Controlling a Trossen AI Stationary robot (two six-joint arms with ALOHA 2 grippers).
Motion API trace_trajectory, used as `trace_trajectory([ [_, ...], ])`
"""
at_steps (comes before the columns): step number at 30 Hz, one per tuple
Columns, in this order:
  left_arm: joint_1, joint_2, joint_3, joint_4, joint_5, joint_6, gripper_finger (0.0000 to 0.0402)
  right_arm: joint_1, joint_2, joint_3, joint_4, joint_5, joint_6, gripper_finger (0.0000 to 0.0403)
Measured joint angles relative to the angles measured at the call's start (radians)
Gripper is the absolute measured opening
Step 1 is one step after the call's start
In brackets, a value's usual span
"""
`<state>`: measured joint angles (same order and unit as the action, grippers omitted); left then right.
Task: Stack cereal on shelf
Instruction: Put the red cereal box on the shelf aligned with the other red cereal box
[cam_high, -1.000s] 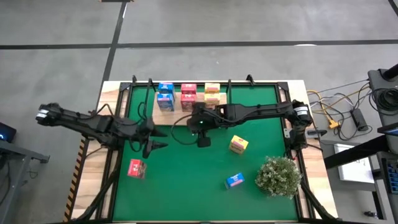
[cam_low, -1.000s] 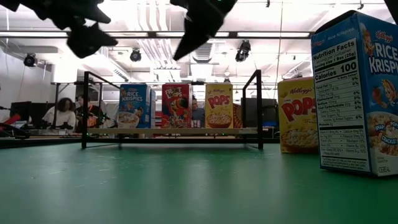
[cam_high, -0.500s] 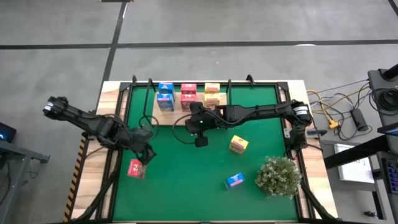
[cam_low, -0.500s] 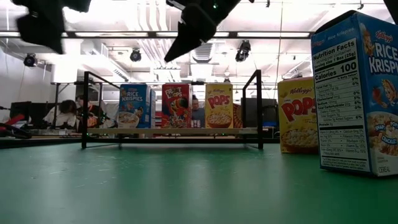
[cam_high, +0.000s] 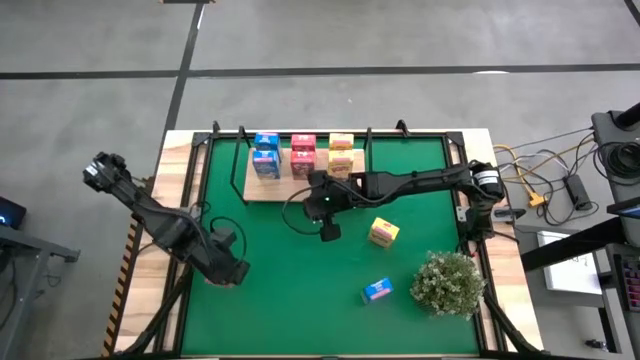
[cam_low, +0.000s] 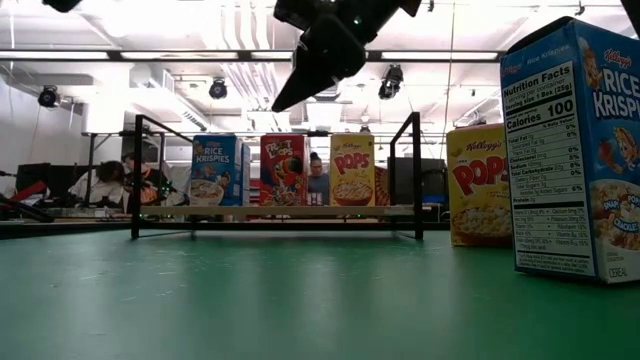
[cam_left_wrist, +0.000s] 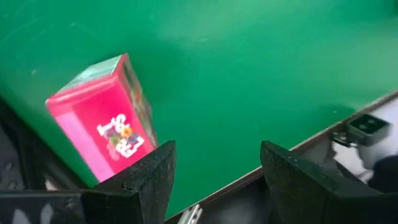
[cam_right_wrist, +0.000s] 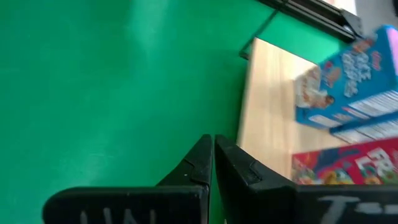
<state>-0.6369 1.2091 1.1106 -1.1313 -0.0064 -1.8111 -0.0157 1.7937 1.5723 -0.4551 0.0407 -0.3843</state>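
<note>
The left gripper (cam_high: 228, 272) is hiding the pink-red carton (cam_left_wrist: 106, 118) from above; its fingers (cam_left_wrist: 152, 174) are spread, the carton lying just beyond them. The right gripper (cam_right_wrist: 213, 158) is hovering clenched near the shelf (cam_high: 262, 186), which is holding six cartons.

The shelf (cam_high: 295, 185) stands at the back of the mat (cam_high: 300, 280), left of centre. On it sit three stacks of cereal side by side: one at the left (cam_high: 266, 156), one in the middle (cam_high: 303, 153), one at the right (cam_high: 341, 151). The right gripper (cam_high: 328, 229) hangs over the mat just in front of the shelf. To its right a loose carton (cam_high: 384, 232) lies on the mat; another (cam_high: 377, 290) lies nearer the front, just left of the plant (cam_high: 449, 283) in the front right corner. The left gripper (cam_high: 233, 272) is above the mat's front left edge, over a carton (cam_left_wrist: 102, 118) there.
</note>
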Motion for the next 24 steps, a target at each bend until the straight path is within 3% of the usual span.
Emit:
trace_trajectory([
  [9,-0.019,0.106,0.108,-0.243,0.046,-0.008,0.0217,0.002,-0.006,-0.007,0.004,-0.018,-0.002,0.0009],
  [24,-0.117,0.129,-0.002,-0.241,-0.010,-0.221,0.0217,0.003,-0.006,-0.040,0.001,-0.019,0.010,0.0009],
])
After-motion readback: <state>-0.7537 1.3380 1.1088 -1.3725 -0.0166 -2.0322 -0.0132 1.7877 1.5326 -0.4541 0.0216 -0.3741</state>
